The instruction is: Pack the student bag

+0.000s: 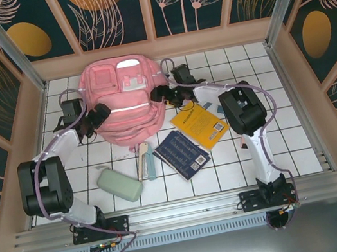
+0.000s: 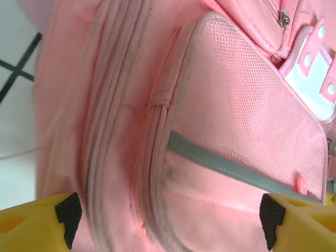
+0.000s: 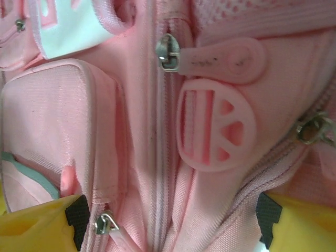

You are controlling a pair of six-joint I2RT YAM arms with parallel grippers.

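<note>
Over to the far middle of the white tiled table [image 1: 276,146], where the student bag [image 1: 125,107] lies flat, front pockets up, with an arm on either side of it. The left gripper [image 1: 98,117] is up against the bag's left flank and the right gripper [image 1: 160,95] is against its right flank.

The left wrist camera looks at a slant onto pink fabric. The left gripper [image 2: 170,226] has its jaws spread wide, and its yellow fingertips [image 2: 37,220] sit at the two bottom corners of the view with nothing pinched between them. The bag's front pocket runs across under them, crossed by the pale reflective strip [image 2: 231,163]. A white patch [image 2: 315,86] sits off at the upper right.

The right wrist camera gives the same picture. The right gripper [image 3: 168,223] is also spread wide, gripping nothing, above a zip line on the bag. A metal zip slider [image 3: 169,51] sits up top with a pink rubber pull tab [image 3: 226,58], and a round pink rubber tag [image 3: 215,126] lies just below it.

On the near side of the table, away from the bag, the yellow book [image 1: 199,124] lies just beside the dark blue book [image 1: 181,153]. The green pencil case [image 1: 119,184] is to the left near the front edge. A couple of slim flat pieces [image 1: 145,161] lie between the case and the blue book, too small to name.
</note>
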